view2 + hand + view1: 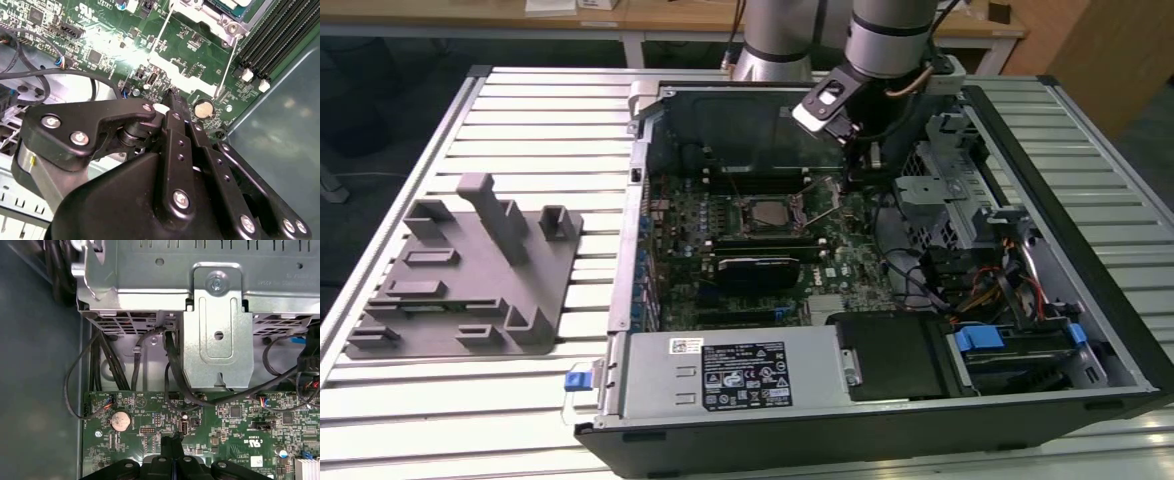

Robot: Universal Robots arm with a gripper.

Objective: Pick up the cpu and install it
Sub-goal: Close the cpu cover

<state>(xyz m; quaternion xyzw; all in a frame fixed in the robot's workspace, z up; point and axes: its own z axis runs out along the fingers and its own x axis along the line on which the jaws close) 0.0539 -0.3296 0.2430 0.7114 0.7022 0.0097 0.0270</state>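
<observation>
Exterior view first, working across from 9 o'clock: got a grey plastic fixture [460,270] lying flat on the slatted metal table [454,400], well apart from the rest. Then an open PC case [854,440] taking up the middle, silver power supply [720,375] along its 6 o'clock edge and the green motherboard [843,264] lying bare inside. Found the cpu [769,213] pretty much dead centre of that board, sitting flat in the black socket [742,228], silver top facing up. Can't tell from here whether properly seated or just resting. Moving on to the gripper [857,180], parked near the cpu at about its 2 o'clock, not touching it, hanging off the grey arm [887,35] reaching in from 12 o'clock. Fingers [167,449] pressed tight together in both wrist views, nothing pinched between them as far as can be made out. Tips down close to the board, just beside a bright metal plate [175,69] and a thin wire lever [226,67] in the second wrist view, with a round coin battery [202,109] near by; can't tell whether actually touching anything. First wrist view also catching black cables [172,365] dropping past a metal bracket [217,340] onto the board. Past that, at 3 o'clock inside the case, a bare metal drive cage [961,195], then a bundle of coloured cables [987,290] and a blue clip [977,338] down toward 5 o'clock.
</observation>
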